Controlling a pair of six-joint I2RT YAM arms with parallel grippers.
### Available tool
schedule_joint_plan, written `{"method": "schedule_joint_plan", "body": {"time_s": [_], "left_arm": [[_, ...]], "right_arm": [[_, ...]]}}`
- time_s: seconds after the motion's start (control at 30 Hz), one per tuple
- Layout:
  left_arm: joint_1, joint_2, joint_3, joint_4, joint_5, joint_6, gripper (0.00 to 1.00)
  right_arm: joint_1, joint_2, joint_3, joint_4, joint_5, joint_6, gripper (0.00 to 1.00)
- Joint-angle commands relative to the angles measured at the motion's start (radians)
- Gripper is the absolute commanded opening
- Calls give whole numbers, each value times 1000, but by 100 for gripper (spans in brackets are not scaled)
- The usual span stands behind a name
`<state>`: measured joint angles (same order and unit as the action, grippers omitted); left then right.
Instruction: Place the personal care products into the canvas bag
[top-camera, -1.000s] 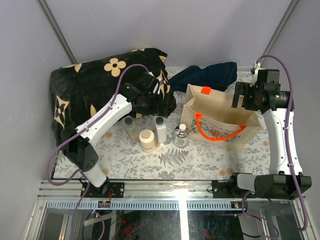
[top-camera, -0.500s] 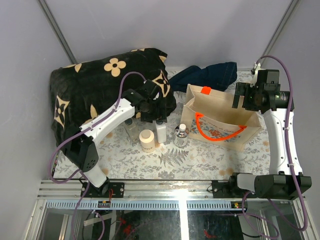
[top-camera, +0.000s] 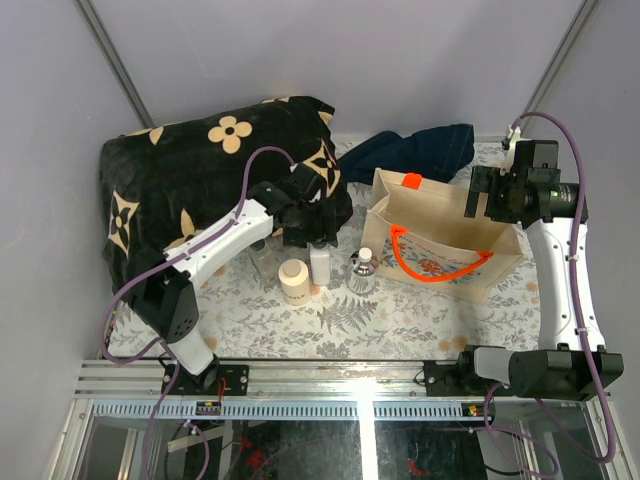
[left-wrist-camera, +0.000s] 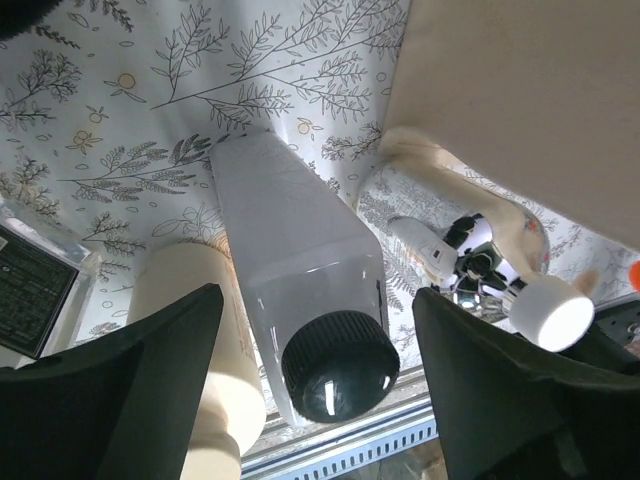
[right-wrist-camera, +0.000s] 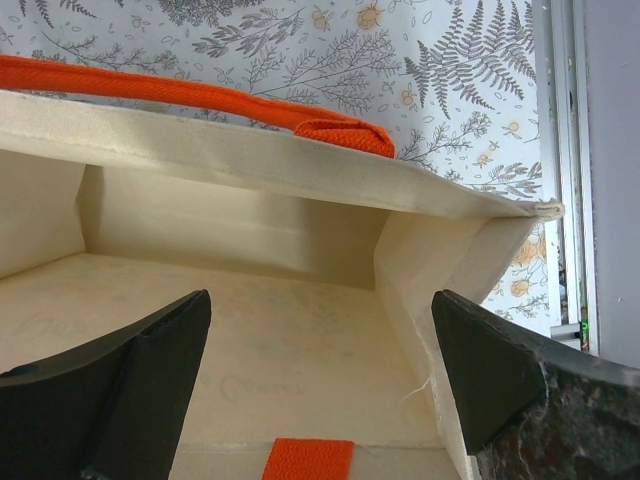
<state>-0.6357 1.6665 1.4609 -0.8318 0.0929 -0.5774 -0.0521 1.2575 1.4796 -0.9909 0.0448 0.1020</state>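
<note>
Nearest the arm bases, the squat beige jar (top-camera: 293, 280) and the clear faceted white-capped bottle (top-camera: 362, 272) stand upright on the fern-printed table (top-camera: 400, 315), both left of the canvas bag (top-camera: 470, 278); the faceted bottle is just beside the bag's left wall. Slightly farther back, between these two, stands the taller white bottle (top-camera: 320, 262). The left gripper (left-wrist-camera: 310, 305) is lowered over its dark cap with the jaws spread wide to either side and not touching it, which reads as alignment for a grasp. The clear bottle with dark cap (top-camera: 262, 260) stands farther left of the bag, partly hidden by the left arm. The bag stands mouth-up, one orange handle draped over its near wall. Above its right end the right gripper (right-wrist-camera: 320, 300) hangs with fingers parted and nothing between them, apparently kept clear of the opening. The interior shows only bare canvas and an orange tab, so none of the four products is inside. Behind the bag lies the dark navy cloth (top-camera: 420, 150), and to its far left the black flowered blanket (top-camera: 190, 170).
</note>
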Motion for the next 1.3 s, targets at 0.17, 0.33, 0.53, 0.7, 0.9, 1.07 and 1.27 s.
{"method": "schedule_joint_plan", "body": {"time_s": [0.17, 0.33, 0.53, 0.7, 0.9, 1.07, 1.27], "left_arm": [[-23, 70, -16, 40, -30, 39, 62], [-24, 83, -10, 37, -31, 51, 27], [-24, 95, 11, 35, -9, 87, 0], [-14, 85, 231, -91, -37, 182, 0], [90, 135, 667, -356, -92, 275, 0], [153, 159, 889, -471, -97, 301, 0], [224, 100, 912, -381, 115, 279, 0]], "right_arm": [[6, -26, -2, -11, 40, -22, 100], [6, -26, -4, -11, 45, -22, 100], [6, -17, 5, -8, 51, -24, 100], [6, -10, 0, 7, 47, -21, 100], [6, -24, -62, 25, -14, 9, 97], [6, -34, -110, 44, 7, -5, 97], [6, -25, -133, 70, 18, -10, 97]]}}
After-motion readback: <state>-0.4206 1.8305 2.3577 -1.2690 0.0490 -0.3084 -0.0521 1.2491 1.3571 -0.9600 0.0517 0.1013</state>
